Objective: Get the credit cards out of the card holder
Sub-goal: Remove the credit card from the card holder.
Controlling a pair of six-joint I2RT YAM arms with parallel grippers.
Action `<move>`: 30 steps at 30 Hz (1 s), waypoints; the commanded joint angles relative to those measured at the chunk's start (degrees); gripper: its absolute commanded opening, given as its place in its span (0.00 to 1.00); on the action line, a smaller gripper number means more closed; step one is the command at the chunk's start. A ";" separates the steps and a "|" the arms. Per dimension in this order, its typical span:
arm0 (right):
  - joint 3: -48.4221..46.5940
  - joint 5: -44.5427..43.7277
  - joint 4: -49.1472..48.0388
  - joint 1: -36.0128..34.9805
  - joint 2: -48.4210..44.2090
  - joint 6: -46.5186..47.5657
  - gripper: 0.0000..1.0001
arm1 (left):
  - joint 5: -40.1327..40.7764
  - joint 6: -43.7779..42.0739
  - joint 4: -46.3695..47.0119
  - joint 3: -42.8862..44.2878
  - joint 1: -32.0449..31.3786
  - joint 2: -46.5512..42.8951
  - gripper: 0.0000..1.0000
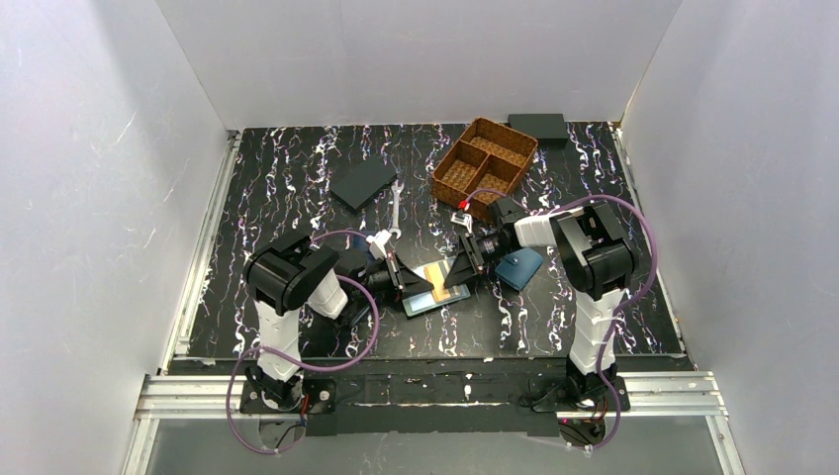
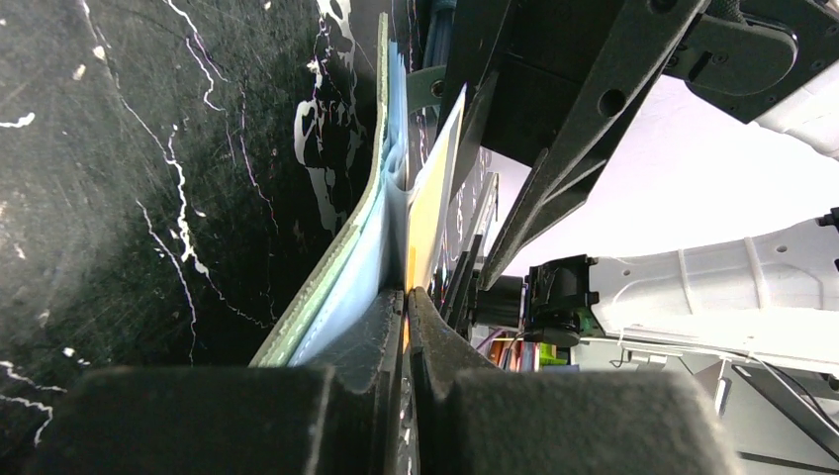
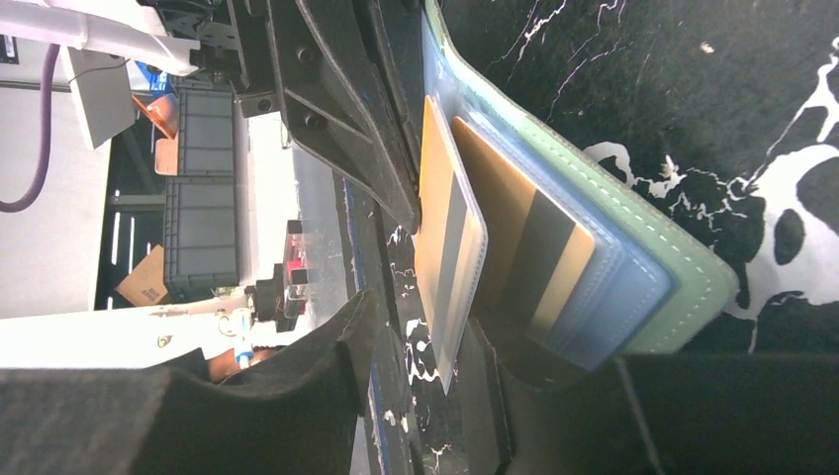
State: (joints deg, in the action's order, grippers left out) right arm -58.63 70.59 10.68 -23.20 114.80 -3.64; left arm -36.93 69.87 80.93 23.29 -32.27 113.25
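Card holder [image 3: 683, 267] open mid-table, left claw [image 2: 407, 297] pinching golden card [image 3: 440, 247] (clear-sleeved), right claw [image 3: 420, 341] parted loosely astride it.

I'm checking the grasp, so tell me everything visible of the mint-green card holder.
The pale mint-green folding card holder lies open on the black marbled table, its stitched, leather-like rim around pale blue slots holding tan-golden cards with dark stripes. The left gripper is shut on a clear inner leaf; the right gripper's open jaws straddle it.
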 commanded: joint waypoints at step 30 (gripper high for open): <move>-1.96 -3.40 2.59 2.69 -2.14 3.97 0.31 | -7.81 -4.18 1.41 -2.34 2.60 1.96 0.00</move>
State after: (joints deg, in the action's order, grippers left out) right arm -58.63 68.66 10.33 -21.39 114.80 -4.23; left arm -43.09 67.11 81.41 21.82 -30.41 115.00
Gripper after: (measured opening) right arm 0.288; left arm 0.013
